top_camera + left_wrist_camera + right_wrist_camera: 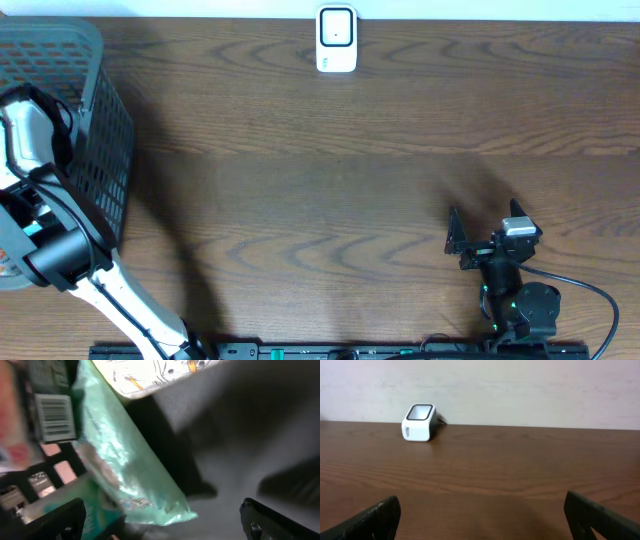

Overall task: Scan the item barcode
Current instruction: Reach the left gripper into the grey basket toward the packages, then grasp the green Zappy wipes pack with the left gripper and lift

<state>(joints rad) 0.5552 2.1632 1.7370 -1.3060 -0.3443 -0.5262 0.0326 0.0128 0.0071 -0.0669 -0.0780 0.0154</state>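
Left gripper (162, 522) is being held spread wide inside the basket (105, 140), nothing pinched; only its fingertips (55, 522) are being shown, down at the bottom corners. A shiny green packet (130, 470) is being seen right in front of it, partly cut off. The barcode label (55, 417) beside it is being blurred, so whose it is can't be told. Right gripper (480, 520) is being held wide open too, well above the table (510, 470), well apart from the white scanner (336, 38).

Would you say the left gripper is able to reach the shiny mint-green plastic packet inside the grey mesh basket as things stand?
Probably yes: the left gripper is open and pointed at the shiny mint-green plastic packet, with nothing between them, though other packaged items press close beside it.
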